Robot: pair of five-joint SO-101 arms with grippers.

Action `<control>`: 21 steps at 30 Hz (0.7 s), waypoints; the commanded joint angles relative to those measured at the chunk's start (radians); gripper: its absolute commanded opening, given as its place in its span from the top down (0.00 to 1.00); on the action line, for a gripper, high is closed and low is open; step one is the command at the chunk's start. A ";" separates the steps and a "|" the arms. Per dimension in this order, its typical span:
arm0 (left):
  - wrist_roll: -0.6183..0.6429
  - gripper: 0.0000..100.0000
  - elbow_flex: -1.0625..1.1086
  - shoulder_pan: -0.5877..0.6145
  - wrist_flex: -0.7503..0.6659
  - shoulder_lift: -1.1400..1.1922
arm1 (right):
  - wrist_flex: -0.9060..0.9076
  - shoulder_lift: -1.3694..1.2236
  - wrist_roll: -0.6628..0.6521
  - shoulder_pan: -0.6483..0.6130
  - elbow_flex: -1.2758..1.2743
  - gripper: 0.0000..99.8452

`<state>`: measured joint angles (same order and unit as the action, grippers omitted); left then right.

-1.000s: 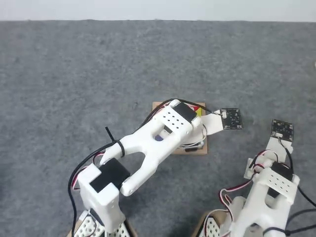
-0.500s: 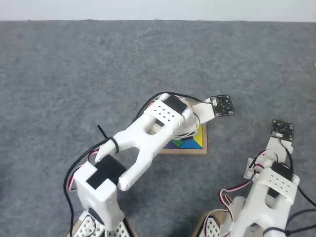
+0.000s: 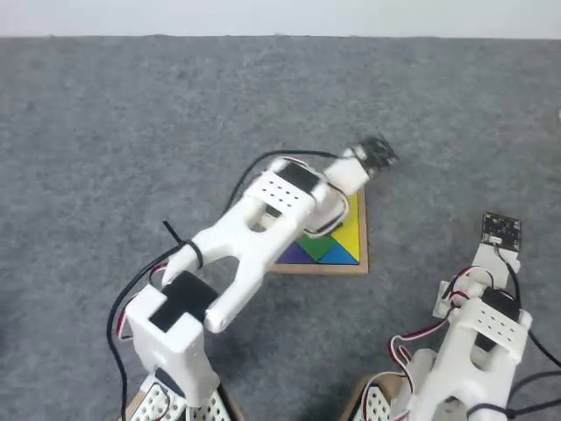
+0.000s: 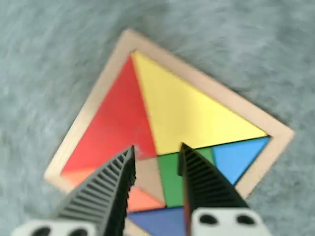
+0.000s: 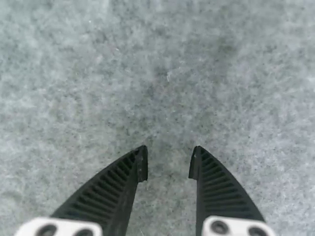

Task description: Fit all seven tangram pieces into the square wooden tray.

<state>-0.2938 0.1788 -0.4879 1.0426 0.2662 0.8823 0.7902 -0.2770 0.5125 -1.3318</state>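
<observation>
my left gripper (image 4: 156,155) hangs straight above the wooden tray (image 4: 101,91), jaws partly open and empty, tangram pieces (image 4: 197,113) lying inside it right below, right gripper (image 5: 167,164) parted, empty, way off over carpet (image 5: 157,59)

Seen from above, the left arm (image 3: 263,230) hides the tray's (image 3: 333,268) left half. The left wrist view's bottom edge cuts off the blue piece (image 4: 157,222).
</observation>
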 commanded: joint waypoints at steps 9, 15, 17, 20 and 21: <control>0.115 0.90 0.602 0.215 -0.338 -0.756 | 0.070 0.113 -0.002 -0.153 0.054 0.95; 0.115 0.90 0.921 0.434 -0.430 -1.119 | 0.136 0.375 0.068 -0.232 0.008 0.96; 0.115 0.90 0.995 0.491 -0.430 -1.224 | 0.173 0.478 0.066 -0.282 -0.028 0.96; 0.115 0.90 1.095 0.555 -0.427 -1.364 | 0.203 0.628 0.064 -0.358 -0.091 0.96; 0.115 0.90 1.132 0.571 -0.427 -1.405 | 0.206 0.677 0.064 -0.372 -0.115 0.96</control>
<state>-0.1895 1.2221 0.0123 0.6406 -0.9444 1.0694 1.3288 -0.2248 0.1872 -1.4208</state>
